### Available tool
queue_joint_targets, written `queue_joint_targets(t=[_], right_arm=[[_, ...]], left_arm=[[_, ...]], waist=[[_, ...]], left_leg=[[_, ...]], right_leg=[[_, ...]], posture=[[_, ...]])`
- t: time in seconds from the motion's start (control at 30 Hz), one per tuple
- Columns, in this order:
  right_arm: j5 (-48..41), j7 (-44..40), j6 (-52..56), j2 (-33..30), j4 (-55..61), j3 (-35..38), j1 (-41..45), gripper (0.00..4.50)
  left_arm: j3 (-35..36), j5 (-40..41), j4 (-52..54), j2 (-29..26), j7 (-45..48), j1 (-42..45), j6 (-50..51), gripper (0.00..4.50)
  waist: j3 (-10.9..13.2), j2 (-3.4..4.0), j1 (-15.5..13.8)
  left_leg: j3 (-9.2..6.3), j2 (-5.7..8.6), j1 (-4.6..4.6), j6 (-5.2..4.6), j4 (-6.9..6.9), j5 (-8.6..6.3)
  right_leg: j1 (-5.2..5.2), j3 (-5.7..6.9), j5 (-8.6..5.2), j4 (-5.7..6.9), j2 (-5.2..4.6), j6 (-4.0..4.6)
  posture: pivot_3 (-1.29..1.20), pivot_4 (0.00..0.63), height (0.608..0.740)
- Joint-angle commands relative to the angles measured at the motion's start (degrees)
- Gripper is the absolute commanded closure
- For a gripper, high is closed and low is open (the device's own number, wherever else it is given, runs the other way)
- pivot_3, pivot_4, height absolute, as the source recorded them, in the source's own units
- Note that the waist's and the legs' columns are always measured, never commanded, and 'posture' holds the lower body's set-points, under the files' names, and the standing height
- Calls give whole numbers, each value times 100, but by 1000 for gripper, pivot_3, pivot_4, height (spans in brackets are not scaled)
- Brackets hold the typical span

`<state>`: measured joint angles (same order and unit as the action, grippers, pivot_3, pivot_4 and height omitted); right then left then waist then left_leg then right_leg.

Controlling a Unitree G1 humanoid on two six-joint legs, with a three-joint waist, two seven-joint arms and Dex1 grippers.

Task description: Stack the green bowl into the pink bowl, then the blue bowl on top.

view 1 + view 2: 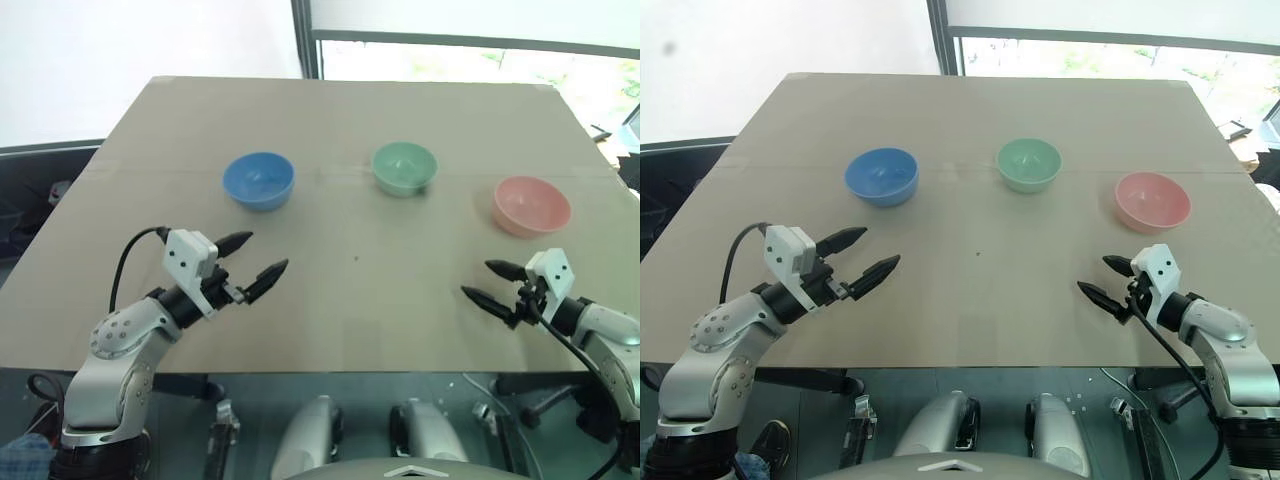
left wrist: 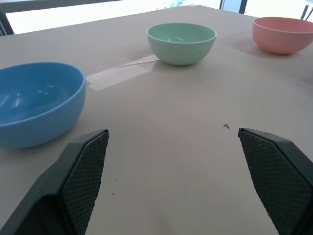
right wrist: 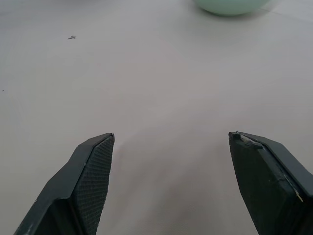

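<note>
Three bowls sit in a loose row across the far half of the desk, all upright, all apart from one another. The blue bowl is on the left, the green bowl in the middle and a touch farther back, the pink bowl out on the right and nearest of the three. Nothing is stacked: each bowl stands alone and looks empty.

The left hand hovers over the near left part of the desk, fingers spread wide, nothing between them, pointing forward and inward with the blue bowl just beyond its tips. From its wrist view the blue bowl looms close, with the green and pink farther off.

The right hand hangs over the near right edge, fingers also wide and empty, aimed inward, the pink bowl just beyond it. A tiny dark speck marks the desk's middle.
</note>
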<state>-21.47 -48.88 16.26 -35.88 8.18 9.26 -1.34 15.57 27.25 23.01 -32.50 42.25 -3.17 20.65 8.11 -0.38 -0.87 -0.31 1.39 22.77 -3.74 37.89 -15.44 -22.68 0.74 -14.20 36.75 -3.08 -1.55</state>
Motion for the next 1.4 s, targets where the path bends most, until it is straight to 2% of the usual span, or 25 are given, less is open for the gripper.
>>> queue_joint_targets(t=[0.03, 0.77, 1.03, 1.2, 1.4], right_arm=[[-53, -24, -137, -46, 101, 138, -17, 583], [-1, -21, -376, 39, -49, 84, -8, 583], [141, 69, -475, -16, -66, 93, 30, 583], [433, 205, -386, -256, -148, 87, 304, 583], [919, 289, -331, -861, -401, 57, 1151, 583]], left_arm=[[120, 103, 40, -65, 49, 62, -139, 0], [-21, -1, -56, -149, 226, 35, -360, 0], [-60, 472, -16, 0, 274, 478, -171, 0], [-54, 1118, 28, 20, 523, 815, 101, 0], [-231, 1342, 107, -11, 600, 1041, 274, 0]], waist=[[0, 0, 0], [0, 0, 1], [0, 0, -9], [1, 1, 11], [3, 3, 6]], left_leg=[[0, 0, 0, 0, 0, 0], [0, 0, 0, 0, 0, 0], [0, 0, 0, 0, 2, 1], [1, 1, 0, 1, 4, 2], [2, 0, -1, 7, 11, 6]], right_leg=[[0, 0, 0, 0, 0, 0], [0, 1, 1, 0, 0, -2], [1, 2, 6, 1, 0, -10], [1, 2, 8, 2, 2, -13], [2, 2, 8, 4, 7, -13]], posture=[[0, 150, 740], [0, 150, 740], [0, 150, 740], [0, 150, 740], [0, 150, 740]])
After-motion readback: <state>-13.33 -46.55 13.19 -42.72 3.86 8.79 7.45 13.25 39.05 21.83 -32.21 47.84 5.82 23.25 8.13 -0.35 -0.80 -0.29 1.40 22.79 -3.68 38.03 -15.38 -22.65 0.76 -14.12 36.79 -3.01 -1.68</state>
